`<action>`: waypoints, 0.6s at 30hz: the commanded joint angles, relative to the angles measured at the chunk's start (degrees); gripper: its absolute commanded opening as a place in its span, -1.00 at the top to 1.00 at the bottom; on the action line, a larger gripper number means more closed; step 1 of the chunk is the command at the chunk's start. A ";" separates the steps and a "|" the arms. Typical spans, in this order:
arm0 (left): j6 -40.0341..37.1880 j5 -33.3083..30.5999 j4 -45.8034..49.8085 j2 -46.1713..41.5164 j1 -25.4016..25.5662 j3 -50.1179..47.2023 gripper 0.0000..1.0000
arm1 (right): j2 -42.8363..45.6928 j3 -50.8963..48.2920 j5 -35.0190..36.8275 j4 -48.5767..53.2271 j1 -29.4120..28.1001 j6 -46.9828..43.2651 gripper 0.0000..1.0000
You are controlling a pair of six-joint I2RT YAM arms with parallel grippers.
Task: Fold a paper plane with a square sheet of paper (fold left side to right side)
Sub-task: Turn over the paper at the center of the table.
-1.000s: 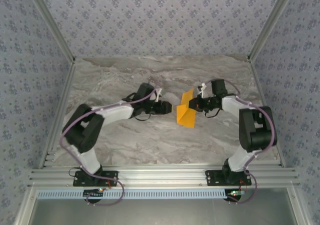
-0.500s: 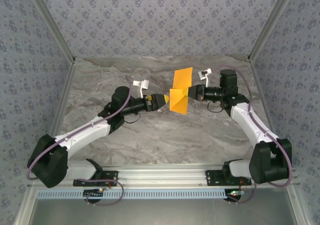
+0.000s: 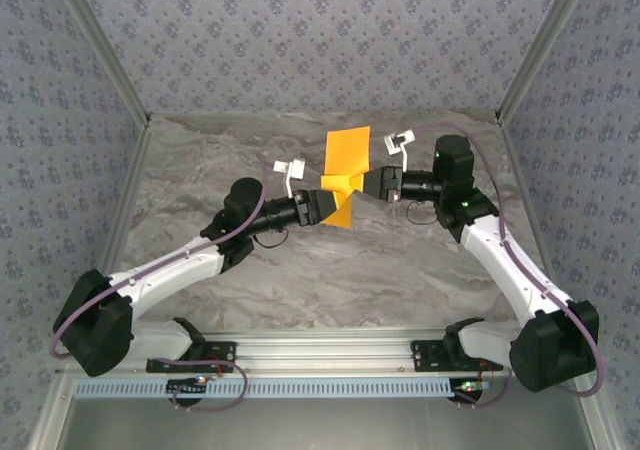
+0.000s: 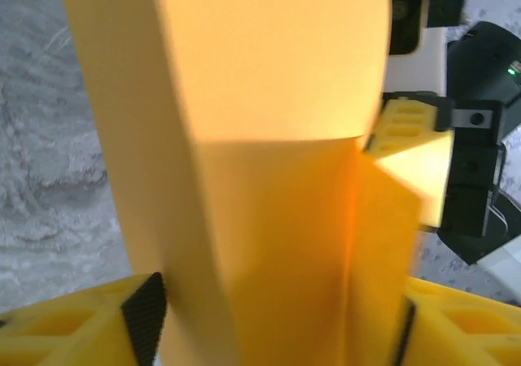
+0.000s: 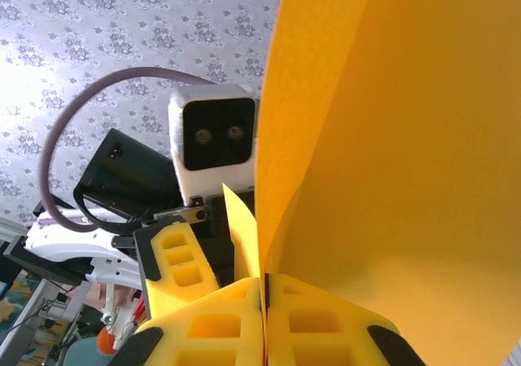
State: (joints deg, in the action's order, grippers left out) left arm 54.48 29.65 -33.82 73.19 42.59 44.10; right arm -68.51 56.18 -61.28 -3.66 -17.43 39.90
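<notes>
The square sheet of paper [image 3: 347, 151] is bright orange, creased, and held upright in the air above the middle back of the table. My right gripper [image 3: 366, 183] is shut on its right edge; in the right wrist view the jaws [image 5: 263, 291] press together on the sheet [image 5: 407, 138]. My left gripper [image 3: 328, 204] reaches in from the left and stands open. Its pads [image 4: 145, 324] are wide apart, with the folded sheet [image 4: 269, 73] hanging between them. One of the right gripper's fingers [image 4: 405, 127] shows behind the paper.
The grey marble tabletop [image 3: 300, 270] lies below both arms. Patterned walls [image 3: 300, 40] close the back and sides. An aluminium rail [image 3: 320, 350] with the arm bases runs along the near edge.
The right gripper has carried the paper up and toward the back, and the sheet now stands taller. The left gripper has moved in until its open fingers straddle the paper's lower part.
</notes>
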 commanded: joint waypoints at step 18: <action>-13.41 -10.95 20.47 -7.33 5.21 3.27 0.94 | 4.70 3.80 13.36 25.00 3.35 -16.79 -0.10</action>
State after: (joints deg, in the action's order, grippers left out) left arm 49.12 24.77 -26.02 68.23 45.84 44.21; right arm -66.35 56.99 -54.61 9.13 -14.94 32.10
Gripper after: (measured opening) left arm 0.044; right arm 0.533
